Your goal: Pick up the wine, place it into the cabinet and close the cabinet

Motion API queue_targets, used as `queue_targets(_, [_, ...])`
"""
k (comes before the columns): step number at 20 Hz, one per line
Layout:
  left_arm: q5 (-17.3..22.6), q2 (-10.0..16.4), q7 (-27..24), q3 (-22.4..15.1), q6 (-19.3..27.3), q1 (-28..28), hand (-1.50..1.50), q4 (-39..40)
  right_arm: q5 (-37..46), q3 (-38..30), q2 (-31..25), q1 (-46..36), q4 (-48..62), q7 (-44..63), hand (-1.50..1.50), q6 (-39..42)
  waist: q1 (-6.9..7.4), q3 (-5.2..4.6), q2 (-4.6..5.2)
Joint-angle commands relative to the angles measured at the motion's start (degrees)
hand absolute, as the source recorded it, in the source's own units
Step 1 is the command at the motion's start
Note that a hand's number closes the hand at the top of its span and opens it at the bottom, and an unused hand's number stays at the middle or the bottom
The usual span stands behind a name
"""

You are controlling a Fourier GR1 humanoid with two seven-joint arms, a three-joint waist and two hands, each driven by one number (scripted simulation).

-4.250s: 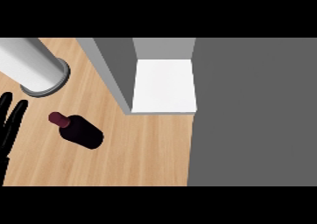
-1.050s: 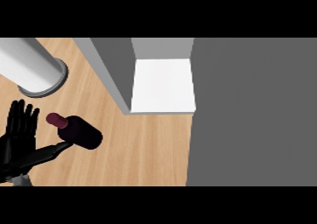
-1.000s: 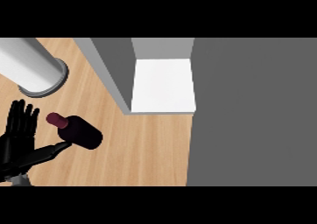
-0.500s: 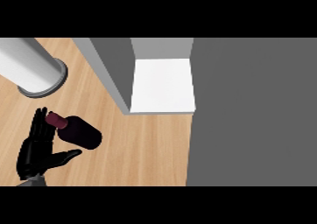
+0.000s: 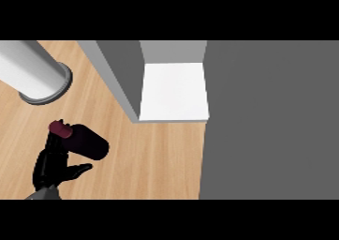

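Observation:
The wine bottle [image 5: 84,141], dark with a maroon cap, stands on the wooden counter [image 5: 151,159] at the lower left of the head view. My left hand [image 5: 50,167] comes in from the lower left edge. Its fingers are straight and lie along the bottle's left side, up to the cap, and the thumb sticks out to the right below the bottle. I cannot tell whether the fingers touch the glass. The cabinet [image 5: 173,91] is open, its white shelf showing right of centre. My right hand shows nowhere.
A grey cabinet side wall runs along the shelf's left side. A big white cylinder [image 5: 28,70] stands at the upper left on a round base. A flat grey surface [image 5: 272,119] fills the right of the view.
My left hand has moved right and turned edge-on, its fingers now closed together beside the bottle's left side. The bottle has stayed where it was.

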Motion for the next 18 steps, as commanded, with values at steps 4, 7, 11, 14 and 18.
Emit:
queue_targets(4, [0.05, 0.02, -6.86, 1.51, -1.27, -7.71, -1.50, 13.83, -7.33, -2.16, -0.05, 3.71, -5.07, -0.70, -1.50, 2.21, -0.52, -0.01, 0.07])
queue_targets(7, [1.51, 1.61, -8.74, 2.78, -4.01, -8.49, -1.50, 17.55, -1.55, 3.48, 1.35, 6.60, -6.73, -0.64, -1.50, 1.47, -0.22, -0.01, -0.03])
queue_targets(11, [0.71, 1.69, -12.35, 3.19, -3.50, -12.91, -1.50, 23.95, -4.77, 0.97, 1.45, -0.49, -7.41, 5.92, -1.50, -1.62, -0.08, -0.06, 0.18])
queue_targets(14, [1.29, 3.95, -12.94, 3.99, -6.32, -15.72, -1.50, 27.62, -4.62, 0.28, 0.54, -1.44, -7.25, 5.51, -1.50, -0.62, -0.24, -0.08, 0.25])
queue_targets(18, [0.91, 4.65, -12.42, 2.30, -13.53, -15.18, 1.50, 28.54, -4.58, -0.11, 0.02, 5.57, -5.45, -0.92, -1.50, 2.59, -0.72, -0.05, 0.13])
